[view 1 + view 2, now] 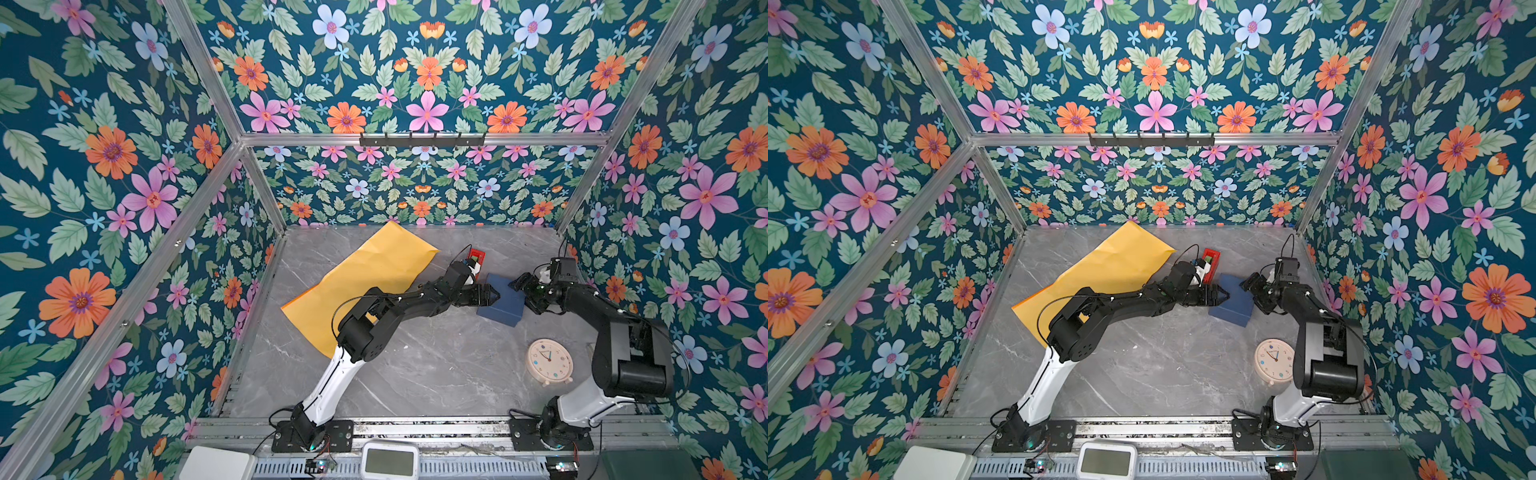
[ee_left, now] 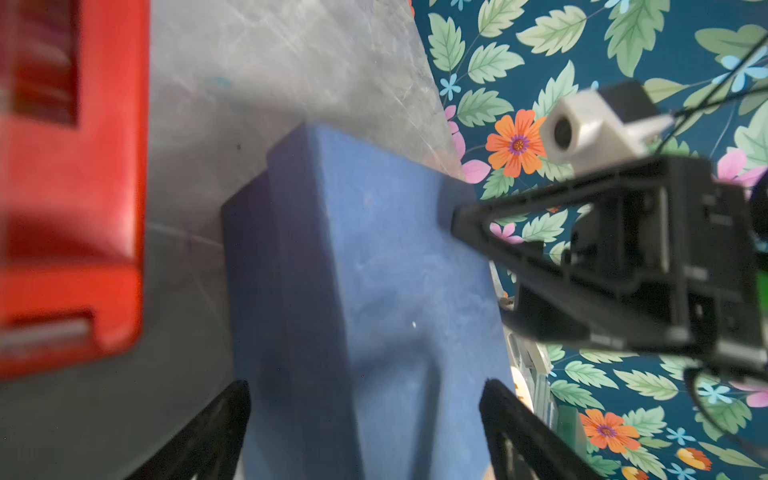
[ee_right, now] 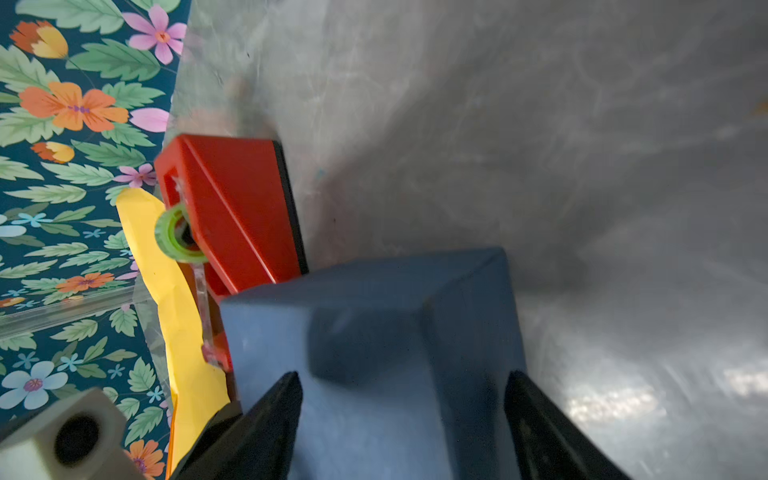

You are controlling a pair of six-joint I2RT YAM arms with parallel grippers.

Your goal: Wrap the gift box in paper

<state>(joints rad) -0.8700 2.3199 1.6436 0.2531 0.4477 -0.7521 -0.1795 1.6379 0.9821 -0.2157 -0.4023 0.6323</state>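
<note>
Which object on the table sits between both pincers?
The dark-blue gift box: left pincer and right pincer flank it; the yellow paper, red dispenser and round clock lie outside them.

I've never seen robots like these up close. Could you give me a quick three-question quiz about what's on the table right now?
1. True or false: the gift box rests on the paper.
2. Which thing lies nearest the right arm's base? A. clock B. paper C. gift box
3. Fill in: the left gripper and the right gripper both reach toward the ____.

Key:
1. False. It sits on the bare table, apart from the paper.
2. A.
3. gift box.
</note>
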